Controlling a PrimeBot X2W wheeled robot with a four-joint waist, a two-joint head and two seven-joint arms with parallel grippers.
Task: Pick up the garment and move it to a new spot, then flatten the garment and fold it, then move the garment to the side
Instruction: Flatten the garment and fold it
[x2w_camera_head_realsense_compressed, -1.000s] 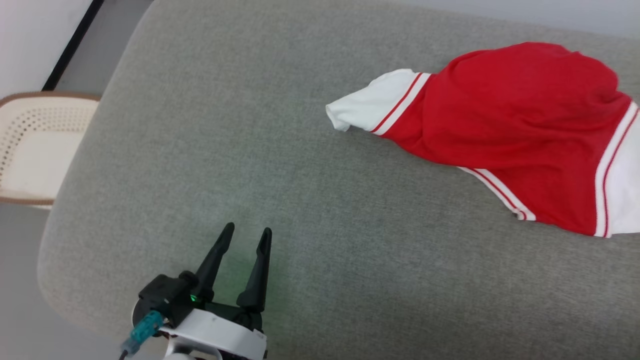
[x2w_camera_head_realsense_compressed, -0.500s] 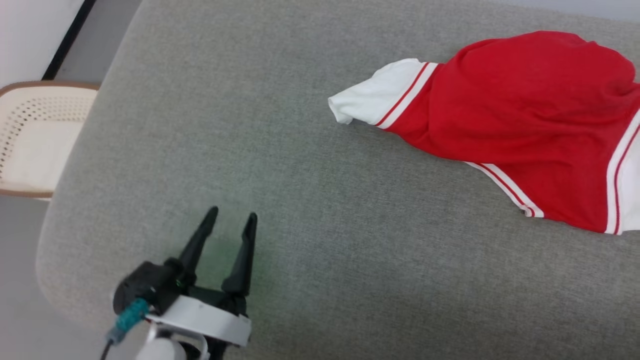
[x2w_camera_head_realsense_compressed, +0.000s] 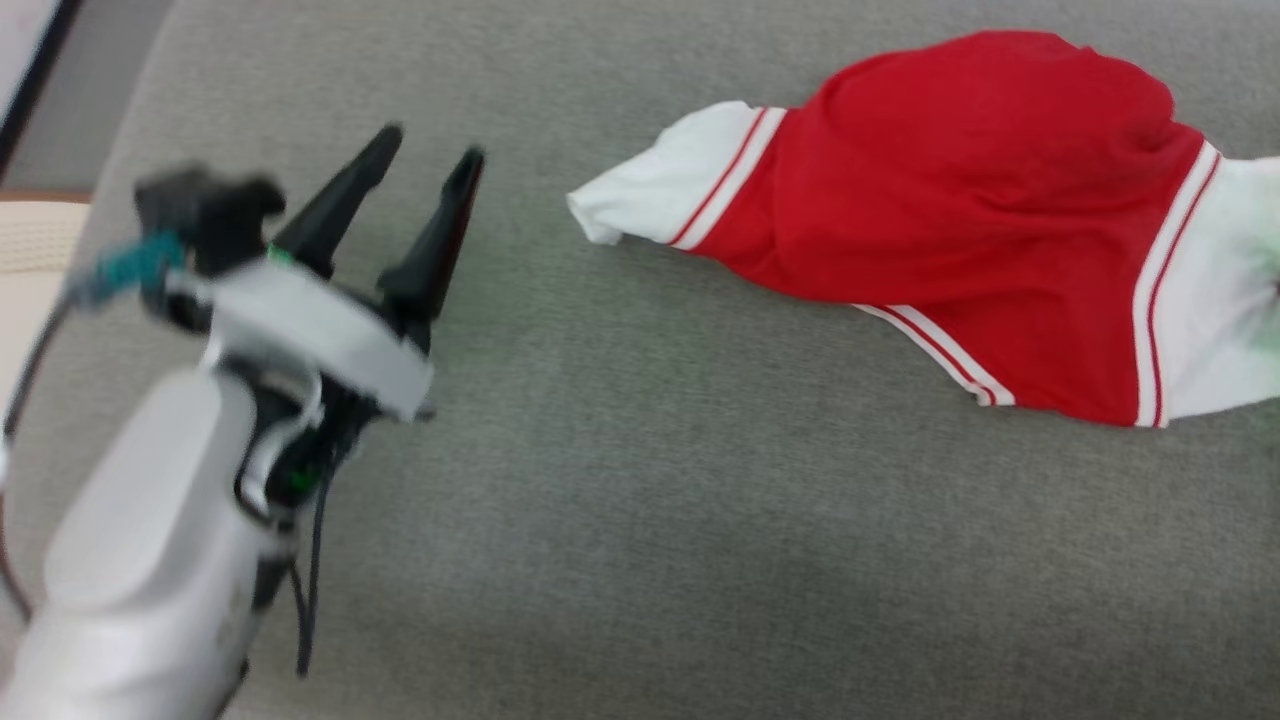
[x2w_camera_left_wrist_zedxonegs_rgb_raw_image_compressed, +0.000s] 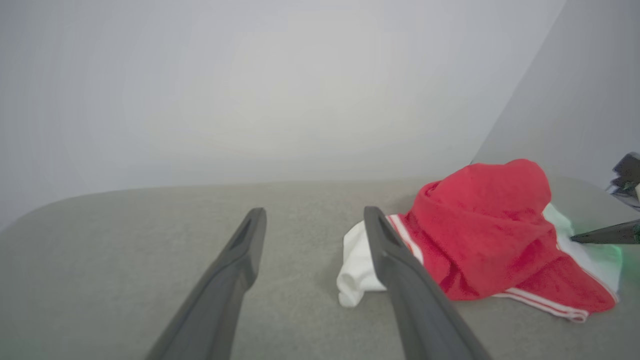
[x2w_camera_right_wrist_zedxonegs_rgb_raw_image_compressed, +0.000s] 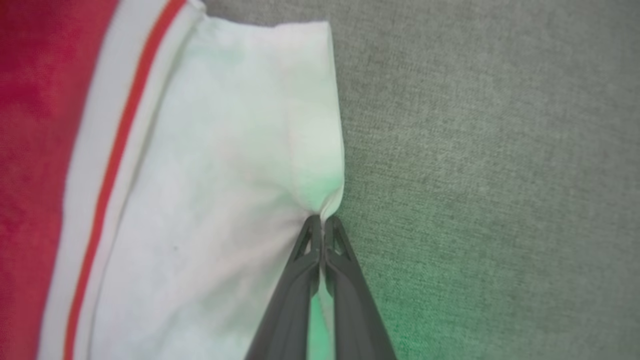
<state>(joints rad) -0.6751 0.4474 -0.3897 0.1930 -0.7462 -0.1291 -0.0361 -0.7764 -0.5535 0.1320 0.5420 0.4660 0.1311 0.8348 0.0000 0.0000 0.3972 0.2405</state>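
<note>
You look down on a broad grey cushion (x2w_camera_head_realsense_compressed: 640, 560) of woven fabric, its corner rounded at the upper left of the head view. Past that corner lie grey floor (x2w_camera_head_realsense_compressed: 85, 100), a black strip (x2w_camera_head_realsense_compressed: 35, 75) and a blurred cream basket (x2w_camera_head_realsense_compressed: 35, 245) with a brown rim. In the left wrist view a pale wall (x2w_camera_left_wrist_zedxonegs_rgb_raw_image_compressed: 250, 90) behind the cushion meets a greyer side wall (x2w_camera_left_wrist_zedxonegs_rgb_raw_image_compressed: 575, 100). Your light is soft and even.

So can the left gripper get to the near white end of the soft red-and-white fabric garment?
Probably yes: the left gripper, jaws open, is apart from the garment with bare grey fabric cushion between; nothing blocks it.
</note>
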